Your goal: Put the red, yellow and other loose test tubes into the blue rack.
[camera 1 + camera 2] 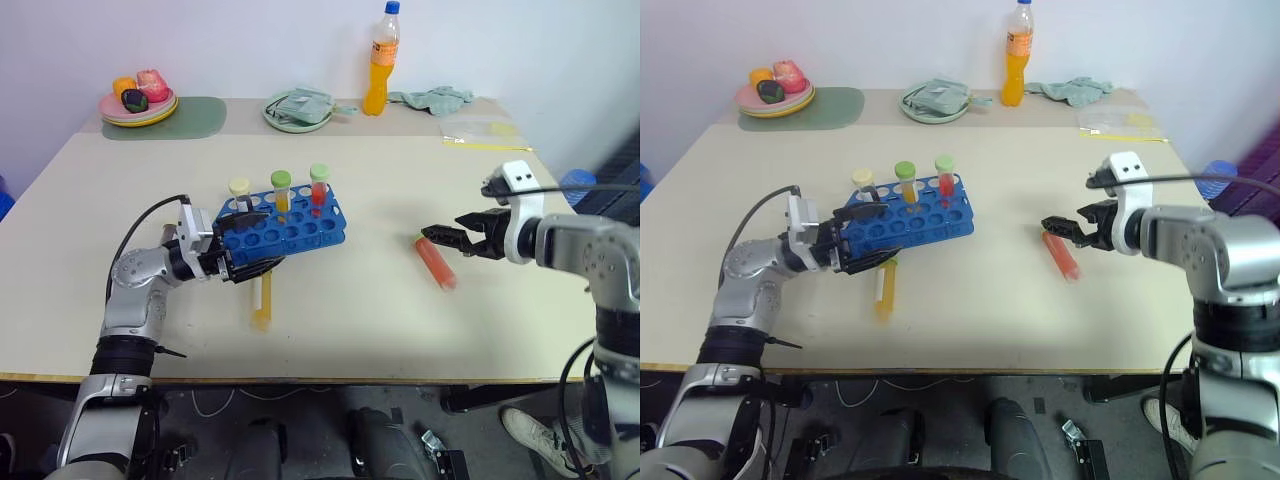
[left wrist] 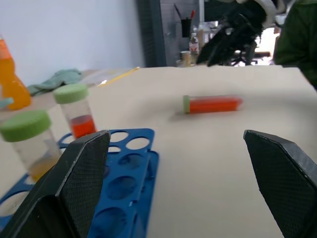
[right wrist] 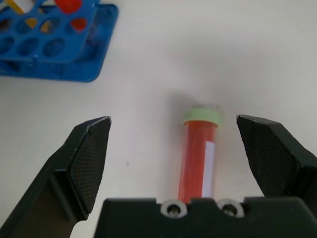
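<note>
The blue rack (image 1: 290, 230) stands mid-table with three capped test tubes upright in its back row: a cream-capped one (image 1: 240, 190), a yellow one (image 1: 281, 190) and a red one (image 1: 319, 185). My left gripper (image 1: 252, 242) is open, its fingers straddling the rack's left end. A loose yellow test tube (image 1: 262, 300) lies flat just in front of the rack. A loose red test tube (image 1: 437, 262) with a pale green cap lies to the right. My right gripper (image 3: 173, 120) hovers open just above its capped end, the tube (image 3: 198, 158) between the fingers.
Along the table's back edge are an orange drink bottle (image 1: 381, 60), a plate of toy food (image 1: 138, 104) on a green mat, a pale green plate (image 1: 298, 110) with a cloth, another cloth (image 1: 432, 98) and a clear bag (image 1: 480, 130).
</note>
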You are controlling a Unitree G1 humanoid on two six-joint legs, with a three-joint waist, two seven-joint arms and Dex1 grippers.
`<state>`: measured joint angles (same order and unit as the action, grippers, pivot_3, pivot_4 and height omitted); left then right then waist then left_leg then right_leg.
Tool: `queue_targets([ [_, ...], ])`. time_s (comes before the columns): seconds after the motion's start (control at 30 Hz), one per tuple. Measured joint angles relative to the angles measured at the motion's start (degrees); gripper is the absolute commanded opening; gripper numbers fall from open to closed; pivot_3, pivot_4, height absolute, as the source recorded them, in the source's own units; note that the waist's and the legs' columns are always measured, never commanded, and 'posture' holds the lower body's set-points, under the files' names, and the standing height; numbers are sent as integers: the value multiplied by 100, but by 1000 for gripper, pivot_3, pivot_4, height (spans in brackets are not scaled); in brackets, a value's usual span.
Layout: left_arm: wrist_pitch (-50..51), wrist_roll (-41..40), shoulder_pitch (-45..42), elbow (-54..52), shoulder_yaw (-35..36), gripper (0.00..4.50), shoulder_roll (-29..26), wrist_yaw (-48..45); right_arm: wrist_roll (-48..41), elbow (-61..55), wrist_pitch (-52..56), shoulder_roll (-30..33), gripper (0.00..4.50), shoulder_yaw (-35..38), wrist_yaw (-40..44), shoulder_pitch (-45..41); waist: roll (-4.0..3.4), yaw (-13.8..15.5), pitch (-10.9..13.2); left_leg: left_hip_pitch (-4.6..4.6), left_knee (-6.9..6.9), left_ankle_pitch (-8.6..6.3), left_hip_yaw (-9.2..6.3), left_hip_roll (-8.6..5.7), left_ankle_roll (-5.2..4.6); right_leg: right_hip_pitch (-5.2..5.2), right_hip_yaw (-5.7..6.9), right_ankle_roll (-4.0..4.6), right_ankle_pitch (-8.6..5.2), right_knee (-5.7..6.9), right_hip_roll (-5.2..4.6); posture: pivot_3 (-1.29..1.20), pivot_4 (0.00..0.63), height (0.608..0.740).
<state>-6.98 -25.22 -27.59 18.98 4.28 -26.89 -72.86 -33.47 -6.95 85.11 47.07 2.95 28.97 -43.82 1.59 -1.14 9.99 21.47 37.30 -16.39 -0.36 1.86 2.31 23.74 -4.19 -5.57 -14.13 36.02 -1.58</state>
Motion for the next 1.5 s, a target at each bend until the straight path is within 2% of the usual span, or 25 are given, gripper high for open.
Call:
queue_targets([
  [0.1,-1,22,166,-135,-38,4442,35,87,305,370,279,13,4500,-761,-152,-355,5,-1,-3,3,-1,-1,2,0,-2,1,0,0,0,-4,-1,0,150,740],
  [0.17,14,24,324,-277,-47,4442,49,177,539,979,250,-281,4500,-977,-276,-410,6,-2,-4,6,0,-1,6,-1,-3,2,-2,-1,1,-4,-3,0,150,740],
  [0.33,138,-32,742,-836,-39,4442,-9,362,1083,1944,-337,-593,4500,-1636,-265,-645,4,-8,-3,13,0,-1,7,-1,-3,15,-3,-17,9,0,-2,0,150,740],
  [0.67,305,-129,1057,-1320,103,4442,-123,685,1701,3023,-980,-732,4500,-2178,245,-1143,4,-6,-3,13,-1,-1,10,-1,-3,17,-3,-17,9,0,-1,0,150,740],
  [0.9,318,-145,1114,-1412,102,4442,-117,767,1928,3056,-1069,-672,4500,-2407,712,-1157,4,-6,-3,13,-1,-1,9,0,-3,17,-3,-16,9,0,0,0,150,740],
  [1.17,317,-149,1113,-1413,101,4442,-116,813,2111,3067,-1095,-683,4500,-2412,850,-1146,4,-5,-3,12,-1,-1,9,-1,-3,16,-3,-16,9,0,0,0,150,740],
  [1.27,317,-149,1113,-1413,101,4500,-116,818,2153,3080,-1148,-717,3692,-2401,871,-1143,4,-6,-3,11,-1,-1,9,-1,-3,16,-3,-16,9,0,0,0,150,740],
  [1.43,317,-151,1114,-1473,102,4500,-117,840,2258,3078,-1303,-734,1329,-2399,919,-1102,5,-2,-3,10,0,-1,9,-1,-3,13,-3,-16,9,-1,0,0,150,740],
  [1.47,317,-151,1114,-1473,101,4500,-116,844,2259,3066,-1308,-742,976,-2399,929,-1099,5,-3,-3,9,0,-1,9,-1,-3,11,-3,-16,9,-1,0,0,150,740],
  [1.5,317,-151,1114,-1473,101,4500,-116,850,2269,3049,-1312,-747,814,-2399,930,-1092,6,-3,-4,8,0,-1,8,-1,-3,10,-3,-16,9,-1,0,0,150,740],
])
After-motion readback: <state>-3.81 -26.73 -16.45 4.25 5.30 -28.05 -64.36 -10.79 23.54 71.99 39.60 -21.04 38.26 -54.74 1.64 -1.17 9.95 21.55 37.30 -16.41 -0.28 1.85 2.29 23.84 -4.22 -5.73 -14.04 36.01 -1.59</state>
